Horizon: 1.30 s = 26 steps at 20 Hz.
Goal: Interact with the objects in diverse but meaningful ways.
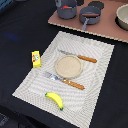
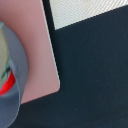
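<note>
The table (image 1: pixel 15 30) is covered in dark cloth. A pale woven placemat (image 1: pixel 95 85) lies at its centre, corners toward the view edges. On the mat sits a tan round plate (image 1: pixel 68 66), with a wooden-handled knife (image 1: pixel 80 57) just beyond it and a wooden-handled fork (image 1: pixel 65 81) just in front. The yellow banana (image 1: pixel 55 99) lies on the mat near its front edge, apart from the fork. The yellow rectangular block (image 1: pixel 36 59) stands upright on the cloth just off the mat's edge at the exterior view's left. Open cloth surrounds the mat on all sides.

A pinkish board (image 1: pixel 107 31) occupies the far side and carries two grey pots (image 1: pixel 67 10); the left one (image 1: pixel 90 15) in the exterior view holds something red.

The wrist view shows the board's rounded corner (image 2: pixel 37 60), dark cloth, and a grey rim (image 2: pixel 14 95) with red inside. The claw is not in view.
</note>
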Tool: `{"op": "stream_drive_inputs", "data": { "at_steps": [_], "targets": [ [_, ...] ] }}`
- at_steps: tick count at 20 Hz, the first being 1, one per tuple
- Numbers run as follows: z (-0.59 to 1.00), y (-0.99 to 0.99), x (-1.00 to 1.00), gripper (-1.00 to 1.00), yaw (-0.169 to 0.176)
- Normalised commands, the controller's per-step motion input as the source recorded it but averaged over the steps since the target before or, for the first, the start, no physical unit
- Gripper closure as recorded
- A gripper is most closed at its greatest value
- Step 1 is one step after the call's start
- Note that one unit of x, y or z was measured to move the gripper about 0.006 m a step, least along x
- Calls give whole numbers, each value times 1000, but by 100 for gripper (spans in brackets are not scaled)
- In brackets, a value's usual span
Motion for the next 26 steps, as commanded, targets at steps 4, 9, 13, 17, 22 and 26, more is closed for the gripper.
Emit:
{"op": "stream_drive_inputs", "data": {
  "at_steps": [4,9,13,17,22,26],
  "targets": [
    [87,-809,303,-100,-38],
    [26,-818,298,-100,-38],
    [0,-836,274,-100,-37],
    [0,-826,275,-100,-41],
    [-129,-737,265,-100,-55],
    [-433,-386,41,-100,-72]
  ]
}}
